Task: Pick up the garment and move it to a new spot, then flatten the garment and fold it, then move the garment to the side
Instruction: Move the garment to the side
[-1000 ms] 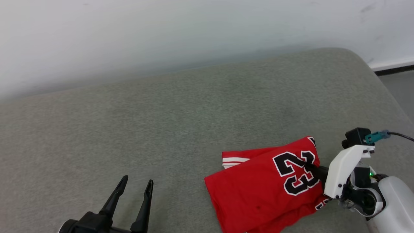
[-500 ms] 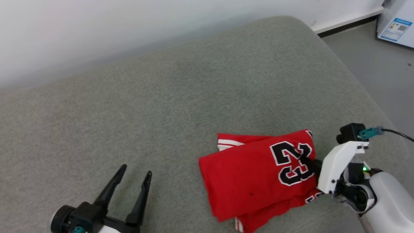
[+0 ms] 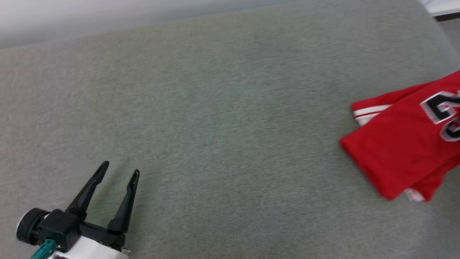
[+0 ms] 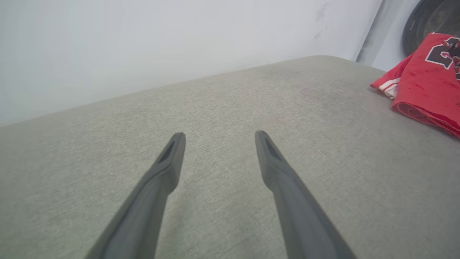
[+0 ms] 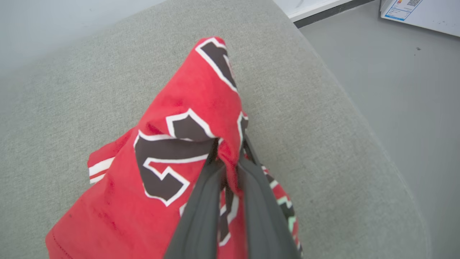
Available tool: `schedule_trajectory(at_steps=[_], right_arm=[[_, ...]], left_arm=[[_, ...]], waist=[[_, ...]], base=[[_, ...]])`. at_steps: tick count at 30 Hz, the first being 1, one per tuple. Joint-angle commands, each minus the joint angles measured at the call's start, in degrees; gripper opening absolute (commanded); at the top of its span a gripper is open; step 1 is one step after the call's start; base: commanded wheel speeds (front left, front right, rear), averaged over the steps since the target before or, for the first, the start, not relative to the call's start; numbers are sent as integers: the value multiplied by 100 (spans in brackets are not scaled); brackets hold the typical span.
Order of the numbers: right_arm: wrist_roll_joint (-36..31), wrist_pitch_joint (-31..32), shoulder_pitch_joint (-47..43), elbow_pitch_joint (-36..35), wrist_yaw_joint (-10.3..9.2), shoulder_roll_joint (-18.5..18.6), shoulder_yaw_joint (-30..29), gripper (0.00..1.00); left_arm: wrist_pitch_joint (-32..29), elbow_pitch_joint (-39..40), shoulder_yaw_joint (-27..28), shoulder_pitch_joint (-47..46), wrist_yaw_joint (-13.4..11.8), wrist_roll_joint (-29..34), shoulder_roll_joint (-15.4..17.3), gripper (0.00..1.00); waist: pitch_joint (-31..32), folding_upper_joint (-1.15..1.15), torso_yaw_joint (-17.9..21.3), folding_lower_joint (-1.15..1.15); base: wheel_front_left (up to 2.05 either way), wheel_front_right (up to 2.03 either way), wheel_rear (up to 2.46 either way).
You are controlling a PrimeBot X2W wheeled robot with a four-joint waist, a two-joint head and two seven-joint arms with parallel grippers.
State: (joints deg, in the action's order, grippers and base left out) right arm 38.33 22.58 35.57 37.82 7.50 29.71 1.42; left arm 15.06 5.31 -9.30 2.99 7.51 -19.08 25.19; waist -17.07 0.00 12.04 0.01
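The garment (image 3: 402,151), a folded red jersey with black-and-white numbers and red-white striped trim, lies at the right edge of the head view on a grey-green cushion (image 3: 222,118). In the right wrist view my right gripper (image 5: 230,153) is shut on a bunched fold of the garment (image 5: 187,118) at the number, lifting that part into a peak. My left gripper (image 3: 118,169) stands open at the lower left, fingers just above the cushion, holding nothing. From the left wrist view the garment (image 4: 427,82) sits far off to the right of the left gripper (image 4: 219,135).
A pale wall (image 3: 107,18) runs along the cushion's far side. The cushion's rounded right edge (image 5: 359,118) drops to a grey floor (image 5: 413,90). A white box with a label (image 5: 417,10) stands on that floor.
The head camera has swung left, so the garment now sits at the frame's right edge and the right arm is out of frame. The left gripper stays open.
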Motion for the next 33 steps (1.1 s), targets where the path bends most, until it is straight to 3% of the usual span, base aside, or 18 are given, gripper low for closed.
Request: schedule_trajectory(at_steps=[1,10,17,20,21,22,25,28,33], right_arm=[[-70,-48,140,41,-3,110,-120,0],[-1153,-133,958,723,-3,1009,-1415,0],[-1996,-313,1278,1205,-4,946,-2076,0],[-2589,-463,1403,1455,-4,897,-2443,48],[-2769,-536,1455,1529,-4,874,-2592,89],[-3008,-593,1467,1581,-4,881,-2728,100],[-3486,-714,1575,1688,-5,767,-3133,100],[-3752,-816,1720,1593,-3,560,-3175,100],[-3365,-1224,1676,1012,-4,266,-2435,100]], left_arm=[[10,32,17,-58,-5,-54,9,100],[10,161,12,-165,-5,-125,209,100],[10,208,-11,-284,-4,-137,258,100],[10,224,-57,-363,-5,-130,280,100],[10,240,-42,-393,-5,-135,274,100],[10,237,-39,-405,-5,-142,266,100],[10,195,-68,-424,-4,-117,252,100],[10,164,-96,-408,-5,-135,207,100],[10,109,-189,-416,-5,-184,46,100]], waist=[[-305,0,-373,-1],[-848,0,-971,-1],[-1120,0,-1105,-1],[-1186,0,-1138,-1],[-1195,0,-1137,-1],[-1198,0,-1134,-1],[-1143,0,-1089,-1],[-1003,0,-1023,-1],[-633,0,-949,-1]], base=[[0,0,0],[0,0,0],[0,0,0],[0,0,0],[0,0,0],[0,0,0],[0,0,0],[0,0,0],[0,0,0]])
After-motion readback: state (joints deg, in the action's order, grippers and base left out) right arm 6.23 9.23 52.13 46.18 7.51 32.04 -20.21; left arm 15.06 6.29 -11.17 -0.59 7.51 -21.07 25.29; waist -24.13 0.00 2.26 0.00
